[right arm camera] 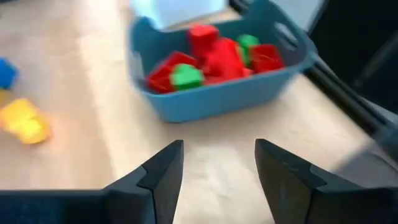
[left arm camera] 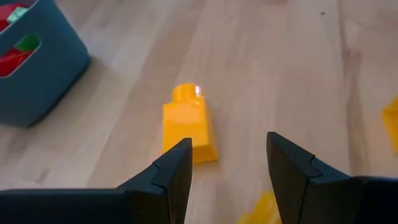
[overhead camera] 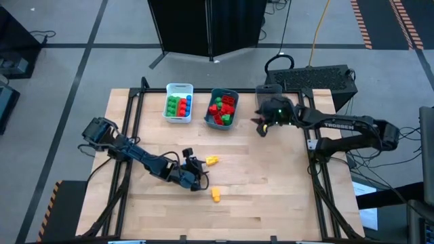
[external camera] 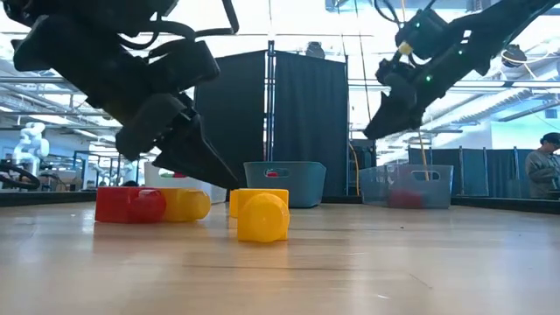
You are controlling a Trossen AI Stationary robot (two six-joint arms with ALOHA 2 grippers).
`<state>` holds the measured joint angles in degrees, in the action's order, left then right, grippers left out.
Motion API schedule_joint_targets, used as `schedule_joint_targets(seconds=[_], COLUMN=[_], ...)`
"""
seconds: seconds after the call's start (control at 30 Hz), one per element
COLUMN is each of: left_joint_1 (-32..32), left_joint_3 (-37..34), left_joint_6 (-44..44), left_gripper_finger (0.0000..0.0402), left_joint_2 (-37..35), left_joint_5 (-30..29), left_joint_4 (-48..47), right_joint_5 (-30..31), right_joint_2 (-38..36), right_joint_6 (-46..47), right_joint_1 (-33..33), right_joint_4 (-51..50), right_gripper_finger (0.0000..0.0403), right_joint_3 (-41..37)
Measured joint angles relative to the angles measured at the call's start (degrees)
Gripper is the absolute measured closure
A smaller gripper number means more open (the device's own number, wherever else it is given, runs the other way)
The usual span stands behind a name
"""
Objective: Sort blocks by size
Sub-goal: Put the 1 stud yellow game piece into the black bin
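Yellow bricks lie loose mid-table: one [overhead camera: 212, 161] just right of your left gripper [overhead camera: 196, 177], another [overhead camera: 216, 195] nearer. That gripper sits low, fingers parted, nothing between them. Farther back, the white bin [overhead camera: 179, 103] holds green, red and blue blocks, the teal bin [overhead camera: 222, 108] mostly red. On the right, your right gripper [overhead camera: 260, 127] hangs raised, apparently open and empty.

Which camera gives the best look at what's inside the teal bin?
The right wrist view: it looks down into the teal bin, showing red and green blocks. The high view shows the same, smaller. The left wrist view catches one corner; the low view shows only its wall.
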<state>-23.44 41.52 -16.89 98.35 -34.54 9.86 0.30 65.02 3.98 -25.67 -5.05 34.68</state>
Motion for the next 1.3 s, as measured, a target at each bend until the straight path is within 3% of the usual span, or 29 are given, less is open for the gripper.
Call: schedule_joint_targets(seconds=[0.33,0.63,0.87,1.3], left_joint_1=[2.1,4.2,4.3,7.1], left_joint_3=[0.0,0.2,0.1,-0.1], left_joint_6=[-1.9,-2.3,-1.3,1.3], left_gripper_finger=[0.0242,0.0242,0.0242,0.0242], left_joint_2=[0.0,3.6,4.0,5.7], left_joint_5=[0.0,0.4,0.7,5.1], left_joint_4=[-0.1,0.9,2.4,6.9], right_joint_5=[-0.4,-0.1,-0.2,-0.7], right_joint_2=[1.4,17.6,29.3,40.9], right_joint_6=[-1.5,-10.1,-9.1,-8.9], right_joint_1=[12.5,24.2,25.9,27.4], right_joint_4=[3.8,30.9,44.4,45.4], right_gripper_finger=[0.0216,0.0216,0.0201,0.0106], right_joint_3=[0.0,0.1,0.1,5.3])
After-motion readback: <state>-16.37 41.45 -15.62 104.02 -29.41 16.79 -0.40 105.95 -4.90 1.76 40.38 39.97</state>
